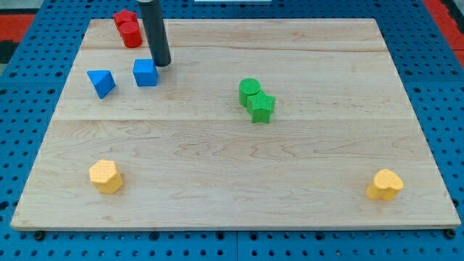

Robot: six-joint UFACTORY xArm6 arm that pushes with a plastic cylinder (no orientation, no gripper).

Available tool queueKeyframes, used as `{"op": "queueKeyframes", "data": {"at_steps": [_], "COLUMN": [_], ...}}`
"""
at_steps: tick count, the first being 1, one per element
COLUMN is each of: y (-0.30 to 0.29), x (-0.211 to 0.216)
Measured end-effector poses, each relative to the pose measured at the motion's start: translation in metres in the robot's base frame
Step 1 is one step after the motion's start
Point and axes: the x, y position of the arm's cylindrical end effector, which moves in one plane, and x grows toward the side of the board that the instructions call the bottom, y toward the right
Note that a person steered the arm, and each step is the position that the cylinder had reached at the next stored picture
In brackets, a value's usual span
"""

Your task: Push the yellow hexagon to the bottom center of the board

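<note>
The yellow hexagon [106,176] lies near the board's bottom left corner. A second yellow block, heart-shaped [384,185], lies near the bottom right corner. My tip [162,64] rests on the board at the view's top left, just to the upper right of the blue cube [145,72], very close to it. The tip is far above the yellow hexagon and a little to its right.
A blue triangular block [101,82] lies left of the blue cube. Two red blocks [127,28] sit together at the top left, beside the rod. A green cylinder [250,90] and a green star [261,108] touch near the board's middle. The wooden board [232,210] lies on a blue pegboard.
</note>
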Motion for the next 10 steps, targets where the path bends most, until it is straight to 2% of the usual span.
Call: {"op": "queueKeyframes", "data": {"at_steps": [1,2,3,4,5,6,7,8,9,10], "y": [-0.023,-0.075,-0.052,-0.057,-0.139,-0.159,-0.144,-0.125,-0.135,-0.128], "x": [0.023,0.03,0.052,0.12,0.174,0.229,0.27,0.277,0.276,0.251]}}
